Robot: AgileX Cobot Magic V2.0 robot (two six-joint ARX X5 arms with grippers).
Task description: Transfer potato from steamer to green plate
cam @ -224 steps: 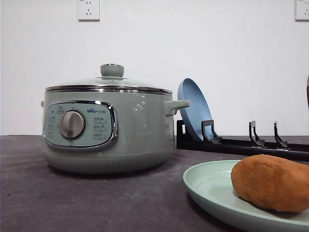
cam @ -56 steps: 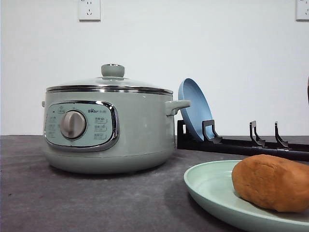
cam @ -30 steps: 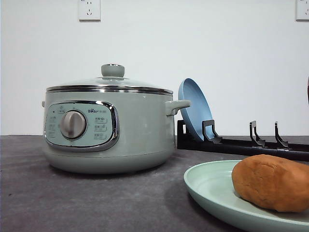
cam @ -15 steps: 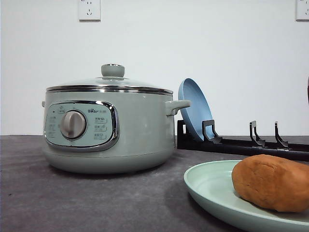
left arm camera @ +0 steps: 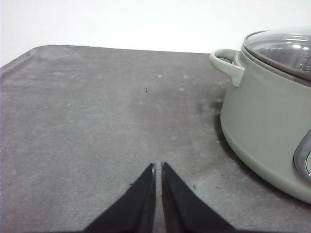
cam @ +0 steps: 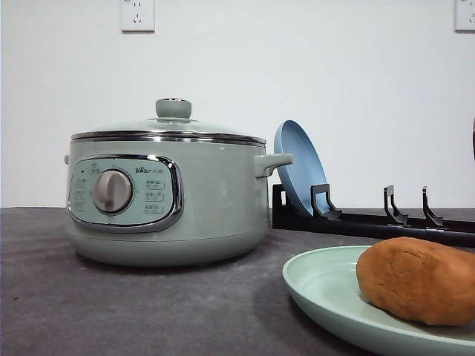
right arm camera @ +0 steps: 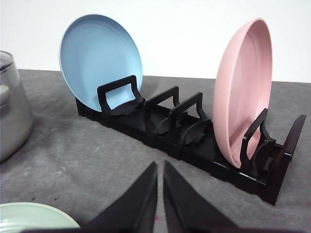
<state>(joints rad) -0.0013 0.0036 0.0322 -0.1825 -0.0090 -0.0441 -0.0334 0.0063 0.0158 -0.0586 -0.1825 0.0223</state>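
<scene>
Now off the heat: the potato lies on the green plate, near the lidded steamer.
Both end effectors, left and right, hover above the desk, fingers pressed together, holding nothing.

The front camera sits low, near the dark grey surface, facing the wall; both wrist cameras share the sage-green lidded steamer.

left pincer: closed, empty | steamer: lidded, nearby | table: grey
</scene>
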